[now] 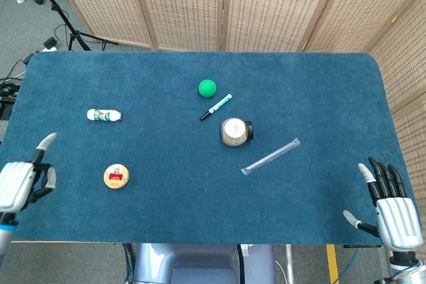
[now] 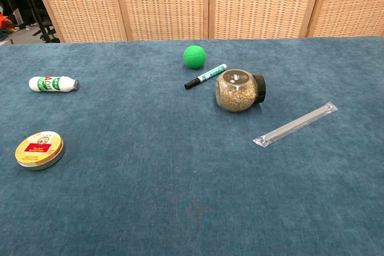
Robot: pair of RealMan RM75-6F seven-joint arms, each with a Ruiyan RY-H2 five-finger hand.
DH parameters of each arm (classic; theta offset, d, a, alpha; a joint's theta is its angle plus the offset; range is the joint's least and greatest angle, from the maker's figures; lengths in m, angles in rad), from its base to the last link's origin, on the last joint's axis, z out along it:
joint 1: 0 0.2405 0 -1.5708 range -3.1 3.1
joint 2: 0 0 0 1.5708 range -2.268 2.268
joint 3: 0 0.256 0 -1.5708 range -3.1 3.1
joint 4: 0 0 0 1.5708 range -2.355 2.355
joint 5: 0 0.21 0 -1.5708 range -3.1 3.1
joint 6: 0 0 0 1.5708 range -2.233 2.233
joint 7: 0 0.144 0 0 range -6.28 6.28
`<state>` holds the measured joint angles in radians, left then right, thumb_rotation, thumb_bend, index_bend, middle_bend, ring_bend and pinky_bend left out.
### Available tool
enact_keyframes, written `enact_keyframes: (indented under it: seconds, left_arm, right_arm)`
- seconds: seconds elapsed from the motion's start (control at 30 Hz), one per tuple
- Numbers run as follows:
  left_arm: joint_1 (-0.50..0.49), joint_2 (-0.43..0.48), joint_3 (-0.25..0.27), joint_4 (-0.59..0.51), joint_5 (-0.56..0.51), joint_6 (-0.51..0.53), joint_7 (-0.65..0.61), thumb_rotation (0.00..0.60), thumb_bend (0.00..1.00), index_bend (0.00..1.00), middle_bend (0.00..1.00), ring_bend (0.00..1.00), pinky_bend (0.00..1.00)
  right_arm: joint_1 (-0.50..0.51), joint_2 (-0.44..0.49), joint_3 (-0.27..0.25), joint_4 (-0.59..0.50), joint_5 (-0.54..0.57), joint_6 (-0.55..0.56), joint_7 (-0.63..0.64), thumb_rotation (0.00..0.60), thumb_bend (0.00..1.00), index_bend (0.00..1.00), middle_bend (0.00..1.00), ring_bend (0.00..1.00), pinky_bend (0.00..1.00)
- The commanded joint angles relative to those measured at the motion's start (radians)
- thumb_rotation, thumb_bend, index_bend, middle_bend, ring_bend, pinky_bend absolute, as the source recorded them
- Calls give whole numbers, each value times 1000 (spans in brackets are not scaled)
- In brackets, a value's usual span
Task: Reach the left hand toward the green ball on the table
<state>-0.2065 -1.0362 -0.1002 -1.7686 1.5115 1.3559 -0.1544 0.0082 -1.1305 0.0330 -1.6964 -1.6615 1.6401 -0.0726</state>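
Note:
The green ball [image 1: 208, 87] [image 2: 194, 56] lies on the blue table [image 1: 133, 78] past its middle, just beyond a green marker [image 1: 215, 107] [image 2: 205, 76]. My left hand [image 1: 23, 181] hovers over the near left corner of the table in the head view, far from the ball, its fingers curled and holding nothing. My right hand [image 1: 389, 207] is at the near right corner, fingers apart and empty. Neither hand shows in the chest view.
A glass jar of grains [image 1: 235, 131] [image 2: 238, 90] lies on its side near the marker. A wrapped straw [image 1: 270, 156] [image 2: 294, 124] lies to its right. A white tube [image 1: 104, 116] [image 2: 53, 83] and a round yellow tin [image 1: 116, 177] [image 2: 39, 150] sit at the left. Wicker screens [image 1: 226, 4] stand behind.

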Motion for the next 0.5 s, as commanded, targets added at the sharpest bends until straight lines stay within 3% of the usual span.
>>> enact_keyframes:
  seconds: [0.03, 0.27, 0.33, 0.5]
  left_arm:
    - [-173, 11, -118, -65, -140, -198, 59, 600, 950, 0, 949, 1000, 900]
    - [-404, -72, -212, -15, -452, -481, 191, 600, 979, 0, 955, 1000, 922]
    - [-471, -105, -241, 7, -567, -571, 171, 600, 980, 0, 955, 1000, 924]
    - [-600, -181, -282, 106, -739, -744, 104, 600, 981, 0, 955, 1000, 925]
  right_arm:
    - [6, 0, 16, 1, 34, -16, 0, 600, 0, 0, 0, 0, 0]
    - [12, -3, 37, 5, 92, -40, -12, 600, 0, 0, 0, 0, 0]
    - [15, -5, 43, 7, 107, -48, -18, 600, 0, 0, 0, 0, 0]
    - [21, -8, 55, 14, 154, -77, -28, 600, 0, 0, 0, 0, 0]
